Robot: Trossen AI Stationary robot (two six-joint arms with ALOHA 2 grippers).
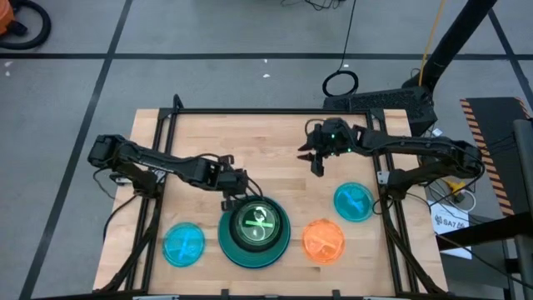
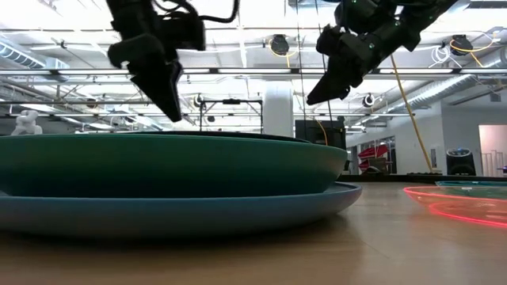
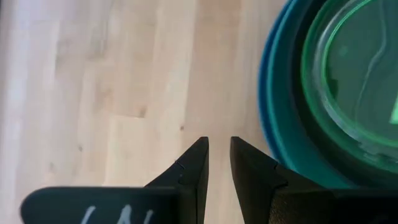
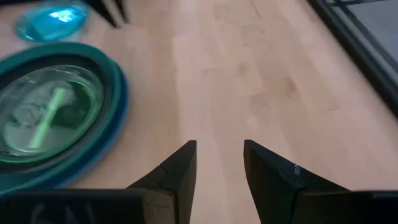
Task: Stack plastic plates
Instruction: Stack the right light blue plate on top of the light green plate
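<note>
Left gripper (image 1: 229,202) fingers a narrow gap apart, nothing between them, hanging just beside the rim of the stack: green plate (image 1: 256,223) nested in a black plate (image 1: 237,235), on a teal plate (image 2: 158,162), on a blue plate (image 2: 182,210), at the table's (image 1: 275,142) front centre. Right gripper (image 1: 317,165) fingers apart, empty, above bare wood farther back. Loose on the table: cyan plate (image 1: 183,243) left of the stack, orange plate (image 1: 323,240) right of it, then a second cyan plate (image 1: 353,202).

A light wooden plank counter (image 1: 275,150) sits mid-frame on a grey floor (image 1: 208,33) crossed by dark lines. In the low view, bright ceiling light strips (image 2: 71,32) run along the top, and a white round column (image 2: 279,111) stands at centre
</note>
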